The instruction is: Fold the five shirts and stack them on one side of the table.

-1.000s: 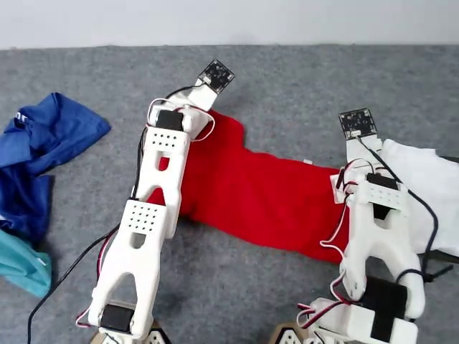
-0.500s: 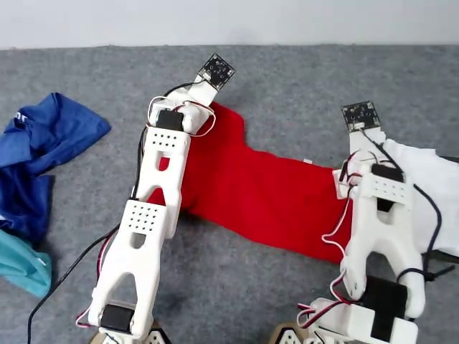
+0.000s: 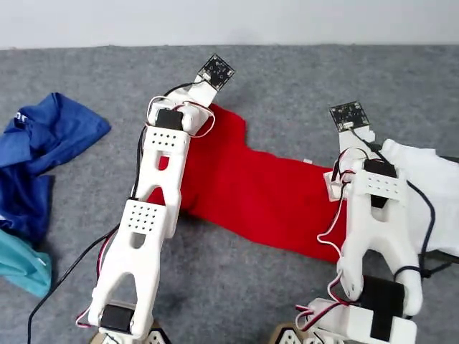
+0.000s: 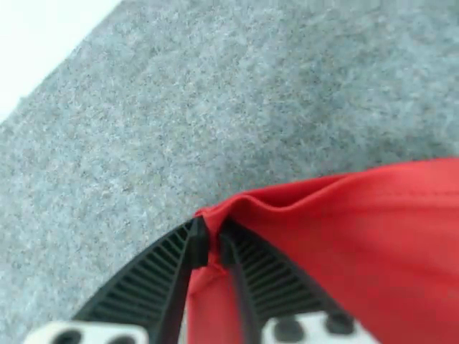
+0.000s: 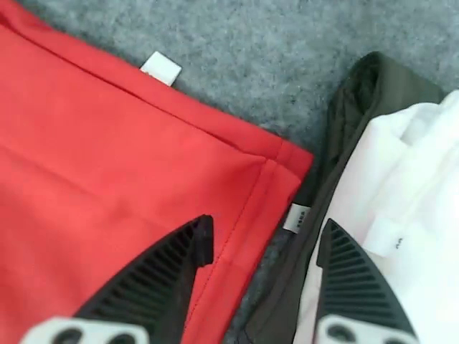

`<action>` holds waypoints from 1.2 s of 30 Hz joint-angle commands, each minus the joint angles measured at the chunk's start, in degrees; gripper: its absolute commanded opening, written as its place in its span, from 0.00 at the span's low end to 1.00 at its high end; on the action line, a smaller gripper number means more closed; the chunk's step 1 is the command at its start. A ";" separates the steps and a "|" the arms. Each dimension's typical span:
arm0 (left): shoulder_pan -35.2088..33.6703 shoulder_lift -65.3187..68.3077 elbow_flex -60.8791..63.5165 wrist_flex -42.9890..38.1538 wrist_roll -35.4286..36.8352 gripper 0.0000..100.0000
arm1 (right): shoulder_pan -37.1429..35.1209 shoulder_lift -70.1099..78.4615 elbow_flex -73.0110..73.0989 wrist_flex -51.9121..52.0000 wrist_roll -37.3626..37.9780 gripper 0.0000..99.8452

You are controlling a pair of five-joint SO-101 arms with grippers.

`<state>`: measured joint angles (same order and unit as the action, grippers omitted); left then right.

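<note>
A red shirt [image 3: 251,193] lies spread across the middle of the grey table. In the left wrist view my left gripper [image 4: 211,240] is shut on that red shirt's [image 4: 358,244] far corner, the cloth bunched between the black fingers. My right gripper [image 5: 265,233] hangs open just above the red shirt's [image 5: 122,165] other far corner, where a seam and small tags show. Beside that corner lie a white shirt [image 5: 409,186] and a dark shirt [image 5: 366,86] partly under it. The white shirt [image 3: 423,186] sits at the table's right edge.
A crumpled blue shirt [image 3: 43,150] and a teal shirt [image 3: 18,265] lie at the left side. Bare grey table [image 3: 287,93] stretches behind the red shirt. The left arm [image 3: 161,186] lies across the red shirt's left part.
The right arm has swung a little forward and to the left, toward the red shirt's corner. The left arm nudged slightly forward early on, then held still with the cloth.
</note>
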<state>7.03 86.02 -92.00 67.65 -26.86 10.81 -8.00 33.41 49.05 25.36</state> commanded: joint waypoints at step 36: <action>-11.96 -68.75 78.64 31.82 14.33 0.15 | 1.89 -21.14 -10.46 37.93 2.73 0.24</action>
<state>-4.48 22.99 -27.12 99.38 -13.14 12.04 -26.99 25.14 85.36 27.74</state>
